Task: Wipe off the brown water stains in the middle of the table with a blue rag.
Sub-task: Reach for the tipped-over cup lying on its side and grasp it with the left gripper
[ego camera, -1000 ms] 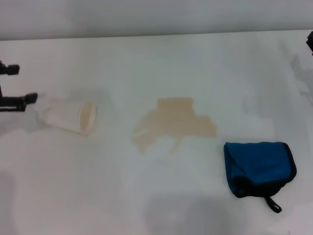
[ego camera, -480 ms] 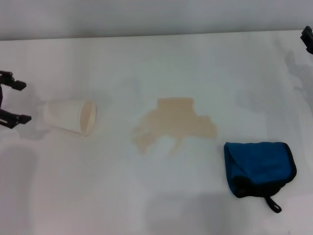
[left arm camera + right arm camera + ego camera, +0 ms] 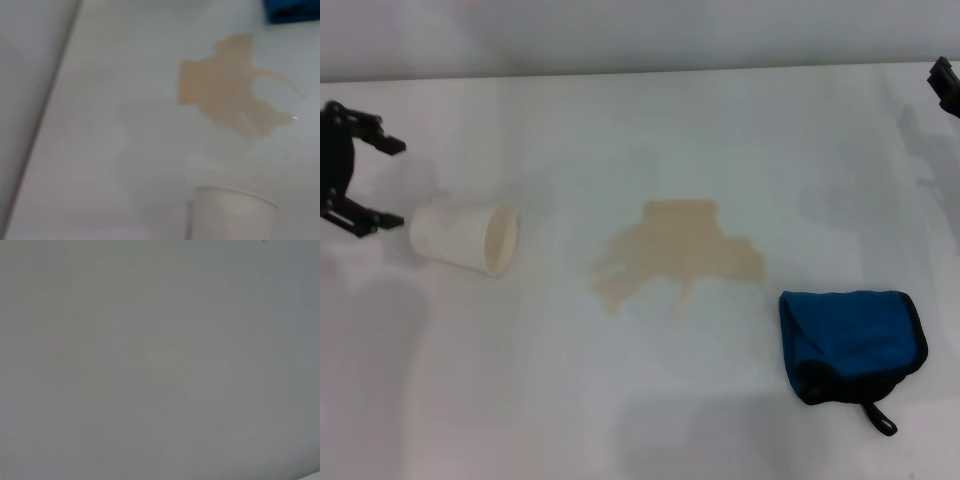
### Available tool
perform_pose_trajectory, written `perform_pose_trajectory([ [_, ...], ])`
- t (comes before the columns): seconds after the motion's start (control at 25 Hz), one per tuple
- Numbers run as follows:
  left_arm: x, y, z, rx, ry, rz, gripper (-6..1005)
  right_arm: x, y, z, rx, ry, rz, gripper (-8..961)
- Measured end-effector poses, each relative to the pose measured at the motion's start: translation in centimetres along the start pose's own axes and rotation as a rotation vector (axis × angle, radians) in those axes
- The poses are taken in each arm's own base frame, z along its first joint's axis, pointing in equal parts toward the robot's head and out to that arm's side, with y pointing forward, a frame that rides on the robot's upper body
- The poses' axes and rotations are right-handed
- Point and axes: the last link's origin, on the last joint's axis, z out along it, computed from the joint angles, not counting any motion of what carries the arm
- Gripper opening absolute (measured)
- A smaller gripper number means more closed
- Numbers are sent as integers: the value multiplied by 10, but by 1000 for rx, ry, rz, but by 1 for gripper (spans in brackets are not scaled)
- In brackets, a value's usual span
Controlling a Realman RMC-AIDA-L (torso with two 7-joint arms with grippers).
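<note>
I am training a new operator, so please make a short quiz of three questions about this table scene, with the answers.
1. True or false: the blue rag lies on top of the brown water stains.
2. Which thing is nearest to the left gripper? A) the rag B) the tipped paper cup C) the stains
3. How do the left gripper's jaws stand, open or shut?

Key
1. False: the rag lies on the table apart from the stains, toward the robot's right.
2. B.
3. Open, holding nothing. Only a tip of the right gripper shows at the table's right edge.
</note>
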Motion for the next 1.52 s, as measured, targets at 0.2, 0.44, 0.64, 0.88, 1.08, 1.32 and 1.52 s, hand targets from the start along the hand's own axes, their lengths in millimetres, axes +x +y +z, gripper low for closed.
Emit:
perform_pose_trajectory([
  [0.2, 12, 4, 17, -87, -81, 67, 888, 2, 3, 0, -7, 4, 5, 705],
  [0.44, 17, 6, 34, -73, -136, 112, 888, 4, 2, -1, -4, 10, 7, 704],
  [0.64, 21, 9, 44, -72, -131, 155, 888, 4, 0, -2, 0, 11, 7, 704],
  [0.88, 22, 8, 54, -47, -157, 178, 887, 5, -2, -3, 4, 14, 7, 705],
  [1.08, 20, 8, 59, -27, -168, 189, 887, 5, -3, -4, 6, 15, 6, 704],
  [1.32, 19, 7, 66, 11, -163, 194, 887, 5, -4, -4, 9, 15, 5, 705],
  [1.52, 19, 13, 80, 32, -110, 190, 888, 5, -4, -4, 9, 15, 5, 705],
])
